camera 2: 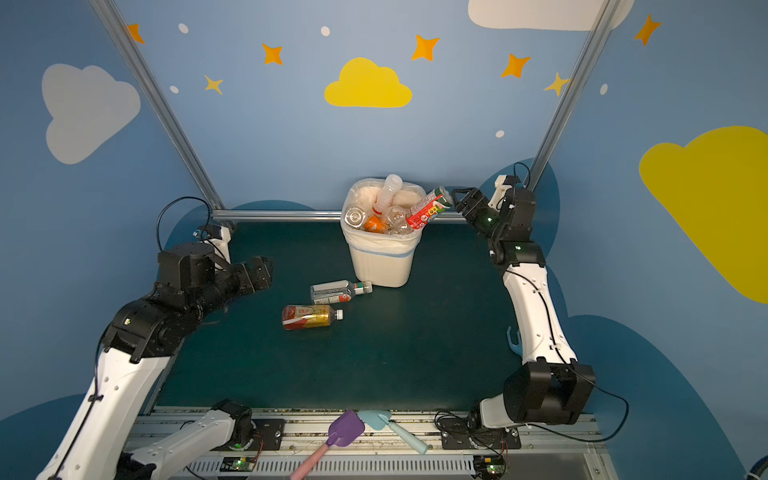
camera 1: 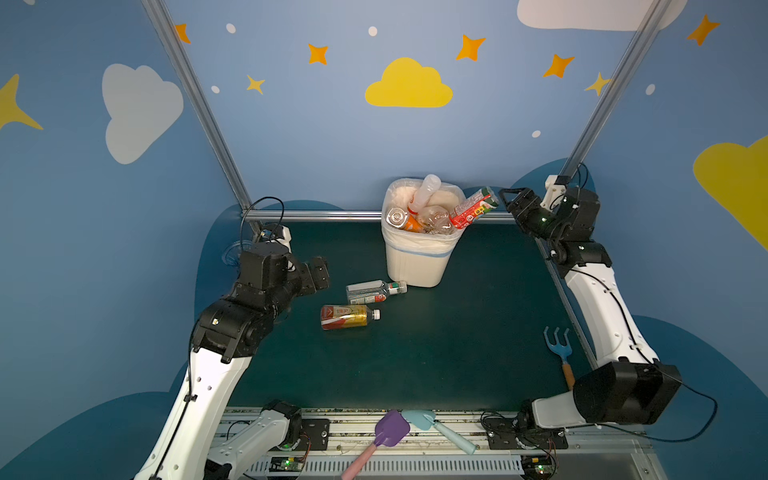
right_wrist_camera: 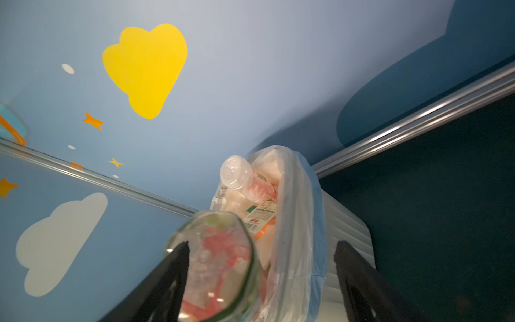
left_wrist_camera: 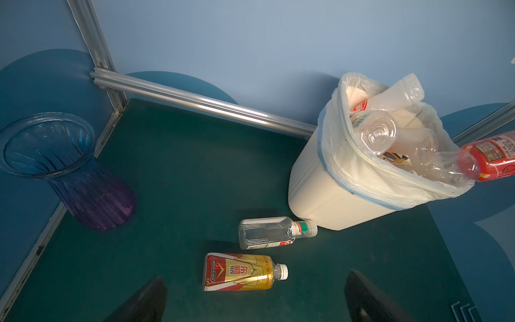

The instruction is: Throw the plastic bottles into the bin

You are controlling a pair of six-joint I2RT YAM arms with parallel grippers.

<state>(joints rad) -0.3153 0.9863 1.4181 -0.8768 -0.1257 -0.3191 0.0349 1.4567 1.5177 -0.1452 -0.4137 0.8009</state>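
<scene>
While the bin [camera 1: 415,266] stands far centre on the bench [camera 1: 457,340], heaped with plastic bottles [camera 1: 419,216], a red-labelled bottle [camera 1: 473,208] leans over its right rim, base just short of the parted jaws of the right end effector [camera 1: 508,198]. At the left, the left end effector [camera 1: 321,276] hangs parted and empty, beside a clear bottle [camera 1: 372,291] and a gold bottle [camera 1: 345,316] lying on the bin's near side.

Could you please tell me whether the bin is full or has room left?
Full: the bin holds bottles piled above its rim, and the red-labelled bottle leans out over the edge.
</scene>
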